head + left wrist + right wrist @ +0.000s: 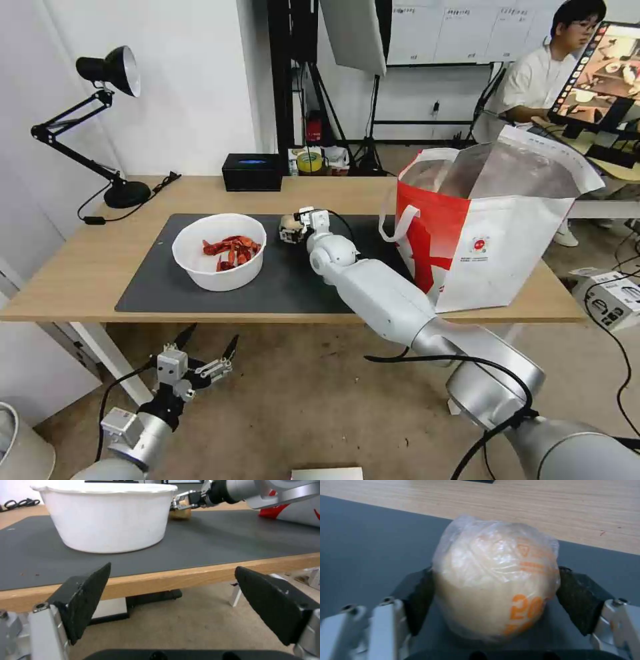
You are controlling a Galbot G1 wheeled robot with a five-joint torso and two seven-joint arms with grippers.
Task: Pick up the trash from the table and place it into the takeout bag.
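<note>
A long light-wood table (100,267) on white legs fills the middle of the head view, with a large dark grey mat (287,287) lying along its near half. On the left part of the mat stands a white round bowl (219,251) holding red shellfish shells (231,251).

The right arm, silver and jointed, reaches up from the lower right of the frame across the table edge to the centre of the mat. Its right gripper (291,229) closes around a beige ball wrapped in clear plastic printed with orange lettering (495,580). In the right wrist view the two black pads (420,602) press against either side of the ball, which sits just above or on the mat; contact with the mat cannot be told. In the left wrist view the ball (180,513) shows in the upper middle, just beside the bowl's far rim, and looks to be resting on the mat.

At the right of the head view, on the table's right end, stands the large boxy red-and-white takeout bag (480,247), open at the top with silver foil lining, white loop handles and a small round logo.

The left gripper (207,347) hangs below the table's front edge in the lower left of the frame, its black fingers spread wide and holding nothing.

A black desk lamp (100,127) stands at the upper left, and a small black box (252,171) sits at the table's far edge.
</note>
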